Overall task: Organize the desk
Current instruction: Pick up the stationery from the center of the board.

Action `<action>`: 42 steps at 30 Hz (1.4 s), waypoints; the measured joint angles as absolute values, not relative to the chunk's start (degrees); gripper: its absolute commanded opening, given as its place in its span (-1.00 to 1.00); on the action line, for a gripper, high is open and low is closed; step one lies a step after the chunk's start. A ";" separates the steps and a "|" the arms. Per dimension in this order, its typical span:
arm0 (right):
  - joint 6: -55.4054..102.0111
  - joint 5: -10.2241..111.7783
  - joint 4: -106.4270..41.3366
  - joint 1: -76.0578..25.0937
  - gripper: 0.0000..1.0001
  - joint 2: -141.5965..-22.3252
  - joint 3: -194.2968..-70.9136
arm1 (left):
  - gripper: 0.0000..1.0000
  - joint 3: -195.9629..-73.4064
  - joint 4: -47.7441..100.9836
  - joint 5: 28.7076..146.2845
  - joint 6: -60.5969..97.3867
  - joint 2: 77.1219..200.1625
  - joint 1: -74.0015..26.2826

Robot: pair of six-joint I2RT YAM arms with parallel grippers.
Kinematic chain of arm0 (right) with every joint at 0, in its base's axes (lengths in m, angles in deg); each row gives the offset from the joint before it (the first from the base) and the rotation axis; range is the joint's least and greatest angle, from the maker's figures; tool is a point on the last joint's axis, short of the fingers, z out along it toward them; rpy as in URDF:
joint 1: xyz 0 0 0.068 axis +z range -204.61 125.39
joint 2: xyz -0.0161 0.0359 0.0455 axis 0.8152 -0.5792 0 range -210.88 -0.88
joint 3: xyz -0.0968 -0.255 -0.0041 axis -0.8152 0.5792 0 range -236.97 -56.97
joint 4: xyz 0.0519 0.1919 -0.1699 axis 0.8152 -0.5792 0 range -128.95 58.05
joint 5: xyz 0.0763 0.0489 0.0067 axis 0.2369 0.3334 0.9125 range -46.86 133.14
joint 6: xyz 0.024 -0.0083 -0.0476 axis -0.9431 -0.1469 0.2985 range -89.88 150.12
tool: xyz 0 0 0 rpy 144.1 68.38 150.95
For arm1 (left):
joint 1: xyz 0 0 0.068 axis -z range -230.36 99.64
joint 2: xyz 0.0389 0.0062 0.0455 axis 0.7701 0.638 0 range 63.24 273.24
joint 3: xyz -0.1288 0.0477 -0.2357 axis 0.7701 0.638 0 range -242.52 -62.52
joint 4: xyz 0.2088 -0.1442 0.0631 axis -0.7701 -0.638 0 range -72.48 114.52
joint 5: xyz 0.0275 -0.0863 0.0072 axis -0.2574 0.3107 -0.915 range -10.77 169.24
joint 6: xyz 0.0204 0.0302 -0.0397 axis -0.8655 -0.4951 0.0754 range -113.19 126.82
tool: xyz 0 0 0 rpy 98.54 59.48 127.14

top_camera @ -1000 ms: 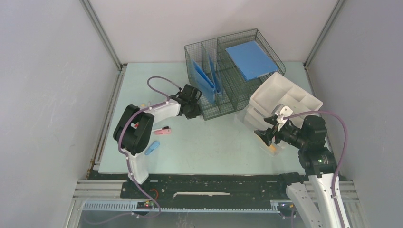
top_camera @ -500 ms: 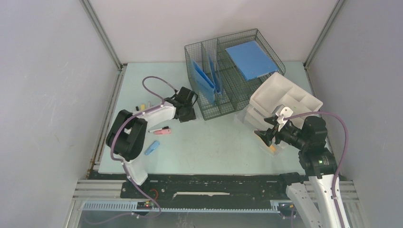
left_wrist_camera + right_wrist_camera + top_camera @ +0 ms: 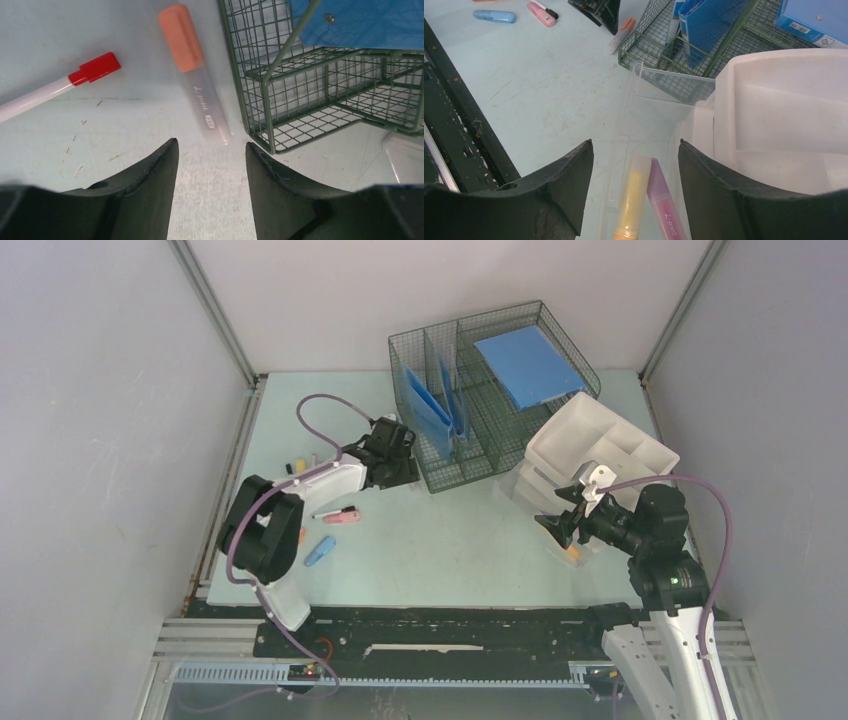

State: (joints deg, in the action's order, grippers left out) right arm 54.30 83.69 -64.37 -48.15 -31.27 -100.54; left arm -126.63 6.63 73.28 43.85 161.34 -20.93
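Noted the desk: pale green top, filling the floor of the cell, under everything listed below, with a black rail along the near edge.

Found the left gripper low over the desk, at the near-left corner of the wire basket. Jaws parted and released, grasping nothing; only bare desk between the fingers.

Logged an orange-capped marker flat on the desk just ahead of those fingertips, clear barrel running close alongside the basket wall. Cannot tell about contact with the wire.

Logged a red-capped pen left of that marker in the wrist view, also flat on the desk, apart from it.

Seen from above, nearer the rail: a pink pen and a blue marker, both flat on the desk beside the left arm, apart from each other.

Inside the basket: blue folders standing tilted in the left compartments; a flat blue folder lying tilted over the right part. Cannot tell whether on the rim or inside.

Right of the basket, just beside it: a white tray with compartments, sitting above a clear drawer jutting out toward the near edge. In the drawer: a yellow marker and a pink marker, side by side, touching.

Found the right gripper hovering over that drawer, jaws spread wide and released, grasping nothing.
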 measured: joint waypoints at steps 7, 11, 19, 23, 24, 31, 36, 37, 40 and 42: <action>54.32 83.67 -64.37 -48.06 0.41 -31.27 -100.54 | 0.22 -131.64 4.55 73.63 44.29 167.92 -20.93; 54.32 83.65 -64.35 -48.02 0.40 -31.27 -100.54 | 0.21 -135.24 2.71 73.69 44.29 171.18 -20.93; 54.39 83.63 -64.37 -47.71 0.41 -31.27 -100.54 | 0.00 -137.67 -1.55 74.48 43.85 173.52 -20.93; 54.48 83.45 -64.37 -47.71 0.41 -31.25 -100.54 | -0.11 -139.35 -3.12 75.31 43.33 175.07 -20.99; 54.48 83.45 -64.37 -47.71 0.41 -31.25 -100.54 | -0.13 -139.42 -3.38 75.51 43.11 175.31 -21.04; 54.50 83.41 -64.37 -47.71 0.41 -30.66 -100.54 | -0.23 -139.44 -5.40 76.62 41.64 175.61 -21.56; 54.50 83.41 -64.37 -47.71 0.41 -30.51 -100.54 | -0.26 -138.24 -5.85 76.45 39.79 174.80 -21.67; 54.50 83.41 -64.37 -47.71 0.41 -30.51 -100.54 | -0.26 -137.56 -5.99 76.43 39.55 174.26 -21.69; 54.50 83.43 -64.37 -47.71 0.41 -30.51 -100.54 | -0.27 -134.30 -6.40 76.08 38.21 171.72 -21.76; 54.50 83.43 -64.37 -47.71 0.41 -30.51 -100.54 | -0.26 -132.97 -6.82 75.79 37.29 170.65 -21.82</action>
State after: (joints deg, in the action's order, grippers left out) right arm 54.50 83.43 -64.37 -47.71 -30.51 -100.54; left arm -132.97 -6.82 75.79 37.29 170.65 -21.82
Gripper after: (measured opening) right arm 0.705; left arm 0.370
